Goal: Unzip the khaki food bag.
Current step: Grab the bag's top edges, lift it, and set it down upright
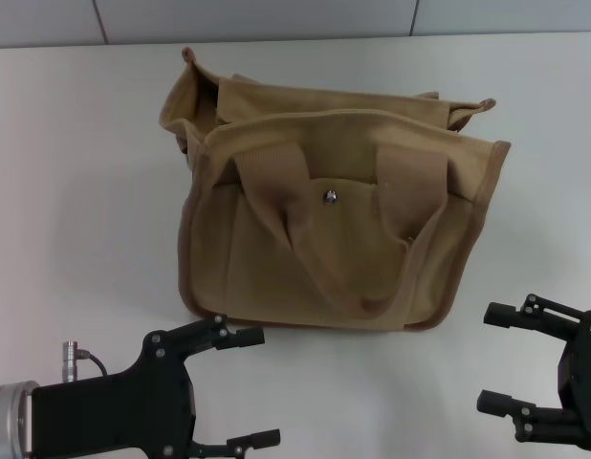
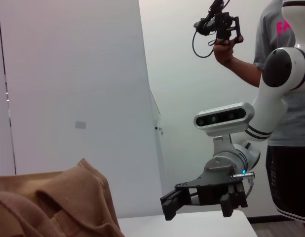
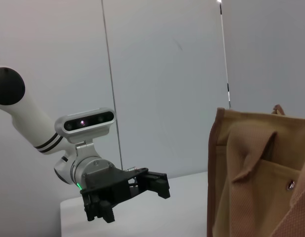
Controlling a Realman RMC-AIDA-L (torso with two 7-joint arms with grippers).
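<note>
On the white table [image 1: 76,191], the head view shows the khaki food bag [image 1: 334,210] at centre, its snap stud [image 1: 330,196] facing me. I have both hands low at the near edge, close to the bag: left hand [image 1: 246,387] and right hand [image 1: 498,359], each spread wide, holding nothing. The left wrist view shows the right hand [image 2: 197,207] empty; the right wrist view shows the left hand [image 3: 128,195] likewise. I judge the approach step not yet begun. Next: locate the zipper pull along the top, which I cannot see.
</note>
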